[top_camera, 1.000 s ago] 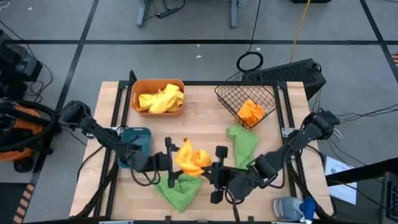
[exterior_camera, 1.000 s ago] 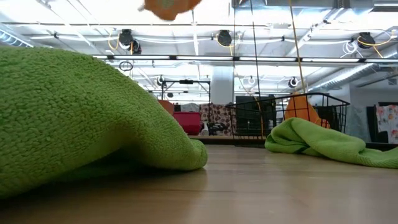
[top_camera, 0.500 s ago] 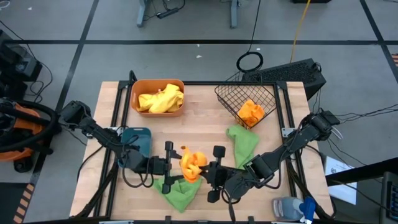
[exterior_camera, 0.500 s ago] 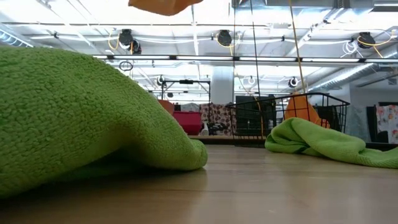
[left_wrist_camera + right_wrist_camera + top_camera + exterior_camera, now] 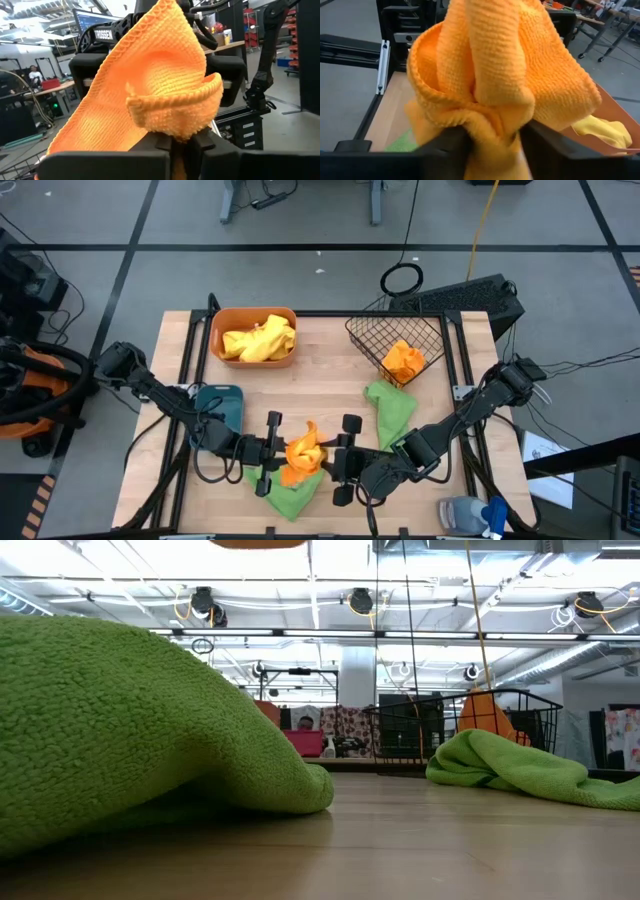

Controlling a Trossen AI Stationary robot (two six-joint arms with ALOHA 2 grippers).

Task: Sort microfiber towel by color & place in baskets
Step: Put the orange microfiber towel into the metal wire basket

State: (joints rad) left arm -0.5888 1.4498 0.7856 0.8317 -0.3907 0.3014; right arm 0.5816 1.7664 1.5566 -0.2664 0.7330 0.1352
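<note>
An orange towel [image 5: 303,452] hangs bunched above the table's near middle, between my two grippers, which face each other. My left gripper [image 5: 283,452] is shut on its left side. My right gripper [image 5: 330,455] stands open on its right side. A green towel [image 5: 290,492] lies flat on the table under them. A second green towel [image 5: 390,408] lies further right. The orange tub [image 5: 215,330] at the far left holds yellow towels [image 5: 258,340]. The wire basket [image 5: 370,330] holds another orange towel [image 5: 403,360]. The teal tub [image 5: 218,408] stands at the left. My left gripper pinches a folded bunch of the orange towel [image 5: 170,131] between its two fingers, several layers thick. It comes level from the table's left. The towel stands up past the fingers, clear of the table. My right gripper's parted fingers [image 5: 451,147] stand on either side of a thick bunch of the towel [image 5: 490,125], which fills the gap and touches both. It comes level from the table's right.
A blue-capped spray bottle [image 5: 470,515] lies at the near right corner. The low view shows the near green towel [image 5: 120,730] large at the left and the other one [image 5: 520,770] in front of the wire basket [image 5: 470,725].
My left gripper has gone toward the table's near edge with the orange towel, which has drawn in from a spread shape to a narrower bunch over the green towel. My left gripper has come up against the towel's left side and taken hold.
</note>
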